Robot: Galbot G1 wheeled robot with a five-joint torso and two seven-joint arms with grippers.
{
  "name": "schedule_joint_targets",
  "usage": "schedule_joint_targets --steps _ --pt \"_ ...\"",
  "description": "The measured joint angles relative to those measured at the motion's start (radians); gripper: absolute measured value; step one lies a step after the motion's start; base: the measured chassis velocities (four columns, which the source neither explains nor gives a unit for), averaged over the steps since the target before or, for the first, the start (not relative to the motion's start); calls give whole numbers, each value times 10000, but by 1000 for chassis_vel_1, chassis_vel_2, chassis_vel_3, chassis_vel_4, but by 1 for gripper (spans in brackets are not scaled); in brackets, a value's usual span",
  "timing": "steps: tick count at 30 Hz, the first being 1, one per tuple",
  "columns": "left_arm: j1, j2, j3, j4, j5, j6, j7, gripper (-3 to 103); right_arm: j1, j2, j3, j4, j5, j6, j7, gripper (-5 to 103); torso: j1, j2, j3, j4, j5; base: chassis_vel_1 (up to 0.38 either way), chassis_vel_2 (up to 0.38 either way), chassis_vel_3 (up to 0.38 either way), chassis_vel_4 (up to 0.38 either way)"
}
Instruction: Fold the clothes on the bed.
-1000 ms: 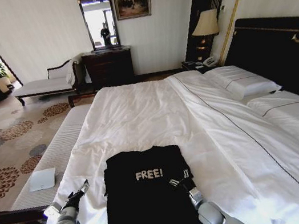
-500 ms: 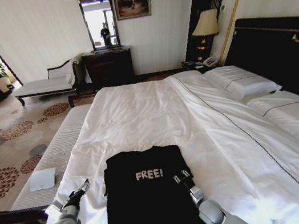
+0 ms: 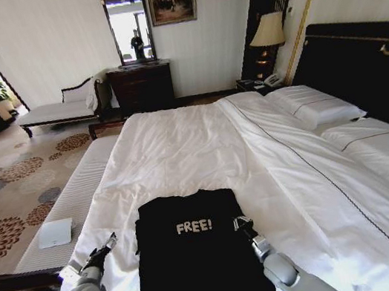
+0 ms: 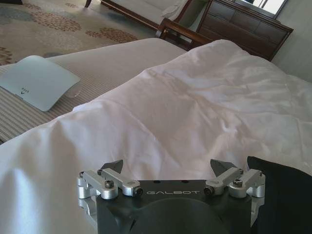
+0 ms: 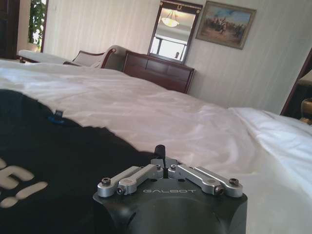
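Note:
The clothes are one black T-shirt [image 3: 195, 258] with pale "FREE!" lettering, lying flat on the near end of the bed [image 3: 179, 144], sleeves folded in. My left gripper [image 3: 105, 247] hovers over the white duvet just left of the shirt. In the left wrist view this gripper [image 4: 168, 166] is open, with the shirt's edge [image 4: 287, 200] beside it. My right gripper [image 3: 241, 223] sits at the shirt's right edge, level with the lettering. The right wrist view shows it [image 5: 159, 149] shut, low over the black fabric [image 5: 58, 161], with no cloth visibly pinched.
A striped padded bench [image 3: 69, 205] runs along the bed's left side with a flat white device [image 3: 55, 233] on it. Pillows [image 3: 315, 105] and a dark headboard [image 3: 361, 63] are at the right. A dresser [image 3: 141, 87] stands at the far wall.
My right gripper has slid a little to the right and away from me, from over the shirt's right side to its edge. The left gripper and the shirt stay put.

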Motion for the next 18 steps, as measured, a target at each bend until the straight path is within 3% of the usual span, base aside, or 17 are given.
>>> schedule_joint_targets --steps 18 --pt "69 -39 53 -53 19 -29 -4 100 467 -263 1196 -617 289 -17 86 0 0 0 0 0 1 0 0 0 0"
